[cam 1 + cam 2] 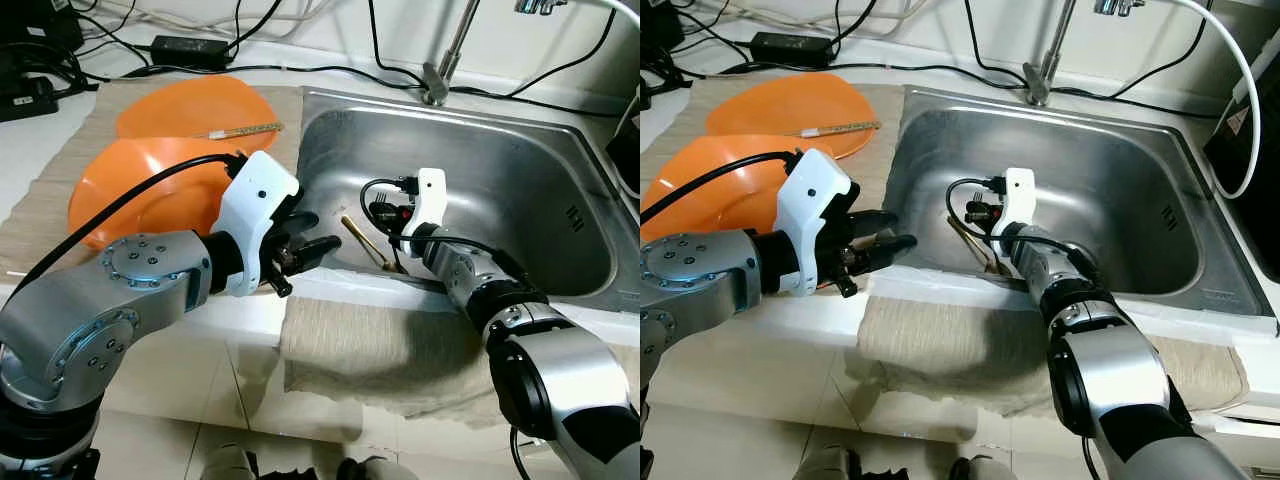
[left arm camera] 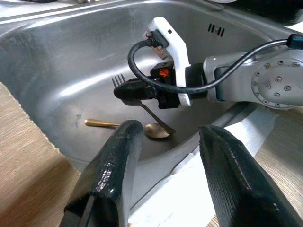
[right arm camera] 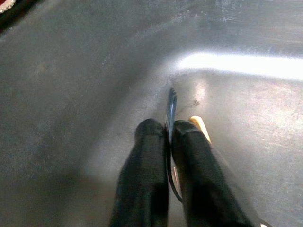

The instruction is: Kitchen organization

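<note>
Steel sink: right pincer clamped on a fork (tines up) above a gold spoon; left pincer apart at the sink's front-left corner.

Left gripper open, two black fingers spread above sink front edge. Inside sink, right gripper pinches fork, tines up near gripper tip. Gold spoon lies on sink bottom just below fork. Cloth beside sink.

Sink floor open beyond spoon (near front wall)
</note>
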Robot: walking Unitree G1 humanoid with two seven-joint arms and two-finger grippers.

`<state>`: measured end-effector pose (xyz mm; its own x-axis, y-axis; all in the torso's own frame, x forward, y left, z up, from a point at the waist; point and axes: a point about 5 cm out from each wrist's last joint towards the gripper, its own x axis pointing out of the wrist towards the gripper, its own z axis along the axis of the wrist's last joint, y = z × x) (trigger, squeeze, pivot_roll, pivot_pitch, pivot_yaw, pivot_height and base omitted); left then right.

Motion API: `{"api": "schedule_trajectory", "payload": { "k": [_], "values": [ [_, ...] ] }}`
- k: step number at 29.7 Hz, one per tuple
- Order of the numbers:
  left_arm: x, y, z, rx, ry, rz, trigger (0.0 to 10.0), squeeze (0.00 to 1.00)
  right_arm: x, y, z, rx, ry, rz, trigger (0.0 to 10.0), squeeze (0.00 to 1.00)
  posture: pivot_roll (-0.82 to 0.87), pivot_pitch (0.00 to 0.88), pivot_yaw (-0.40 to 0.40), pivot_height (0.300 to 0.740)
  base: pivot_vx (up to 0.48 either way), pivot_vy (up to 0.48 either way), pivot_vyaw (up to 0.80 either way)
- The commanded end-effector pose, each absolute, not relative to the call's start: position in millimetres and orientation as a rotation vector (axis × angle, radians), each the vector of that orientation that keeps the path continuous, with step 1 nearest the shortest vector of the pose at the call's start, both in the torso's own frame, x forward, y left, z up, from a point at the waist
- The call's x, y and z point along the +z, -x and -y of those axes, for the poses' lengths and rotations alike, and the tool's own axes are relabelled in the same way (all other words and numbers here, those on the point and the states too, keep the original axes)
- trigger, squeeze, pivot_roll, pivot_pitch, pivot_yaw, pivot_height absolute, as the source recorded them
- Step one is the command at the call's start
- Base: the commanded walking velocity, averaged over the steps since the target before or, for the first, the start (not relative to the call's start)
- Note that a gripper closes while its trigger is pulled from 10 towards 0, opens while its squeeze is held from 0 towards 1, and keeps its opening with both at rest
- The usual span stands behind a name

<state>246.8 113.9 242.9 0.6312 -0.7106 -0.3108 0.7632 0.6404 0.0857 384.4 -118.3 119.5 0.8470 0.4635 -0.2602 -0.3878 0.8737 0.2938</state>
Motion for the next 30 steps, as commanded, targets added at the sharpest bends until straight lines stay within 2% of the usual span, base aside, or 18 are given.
{"api": "schedule_trajectory", "payload": {
  "k": [1, 3, 4, 5, 15, 16, 17, 18, 19, 23, 24, 25, 30],
  "values": [
    [248, -246, -113, -0.848, -0.226, -0.238, 10.0, 0.00, 118, -384, 121, 0.447, -0.232, -0.340, 10.0, 0.89, 0.12, 0.142, -0.103, 0.740, 0.000, 0.000, 0.00],
    [251, -248, -114, -0.837, -0.217, -0.229, 10.0, 0.00, 119, -384, 120, 0.452, -0.231, -0.338, 10.0, 0.89, 0.11, 0.137, -0.103, 0.740, 0.000, 0.000, 0.00],
    [252, -249, -115, -0.829, -0.219, -0.221, 10.0, 0.00, 120, -385, 120, 0.454, -0.230, -0.334, 10.0, 0.97, 0.11, 0.132, -0.104, 0.740, 0.000, 0.000, 0.00],
    [254, -250, -116, -0.817, -0.215, -0.214, 10.0, 0.00, 122, -386, 121, 0.457, -0.229, -0.328, 10.0, 1.00, 0.11, 0.128, -0.105, 0.740, 0.000, 0.000, 0.00],
    [278, -262, -141, -0.680, -0.198, -0.108, 10.0, 0.00, 142, -394, 126, 0.480, -0.181, -0.248, 10.0, 1.00, 0.10, 0.079, -0.113, 0.740, 0.000, 0.000, 0.00],
    [282, -264, -154, -0.634, -0.213, -0.102, 10.0, 0.00, 152, -397, 127, 0.493, -0.200, -0.207, 10.0, 0.09, 0.10, 0.066, -0.120, 0.740, 0.000, 0.000, 0.00],
    [283, -264, -161, -0.606, -0.221, -0.104, 10.0, 0.00, 158, -398, 127, 0.505, -0.216, -0.180, 10.0, 0.00, 0.10, 0.060, -0.124, 0.740, 0.000, 0.000, 0.00],
    [284, -264, -176, -0.554, -0.231, -0.107, 10.0, 0.00, 168, -400, 128, 0.532, -0.254, -0.127, 10.0, 0.00, 0.10, 0.047, -0.127, 0.740, 0.000, 0.000, 0.00],
    [284, -264, -176, -0.554, -0.231, -0.107, 10.0, 0.00, 168, -400, 128, 0.532, -0.254, -0.127, 10.0, 0.00, 0.10, 0.047, -0.127, 0.740, 0.000, 0.000, 0.00],
    [286, -257, -204, -0.527, -0.161, -0.100, 10.0, 0.00, 184, -400, 126, 0.620, -0.322, -0.029, 10.0, 0.00, 0.10, 0.031, -0.134, 0.740, 0.000, 0.000, 0.00],
    [287, -253, -214, -0.519, -0.137, -0.103, 10.0, 0.67, 187, -398, 124, 0.652, -0.337, -0.003, 10.0, 0.00, 0.10, 0.026, -0.137, 0.740, 0.000, 0.000, 0.00],
    [288, -252, -223, -0.497, -0.127, -0.102, 10.0, 1.00, 189, -396, 122, 0.686, -0.356, 0.015, 10.0, 0.00, 0.10, 0.025, -0.137, 0.740, 0.000, 0.000, 0.00],
    [290, -250, -256, -0.396, -0.096, -0.126, 10.0, 1.00, 201, -382, 120, 0.790, -0.389, 0.089, 10.0, 0.00, 0.10, 0.015, -0.140, 0.740, 0.000, 0.000, 0.00]
  ]
}}
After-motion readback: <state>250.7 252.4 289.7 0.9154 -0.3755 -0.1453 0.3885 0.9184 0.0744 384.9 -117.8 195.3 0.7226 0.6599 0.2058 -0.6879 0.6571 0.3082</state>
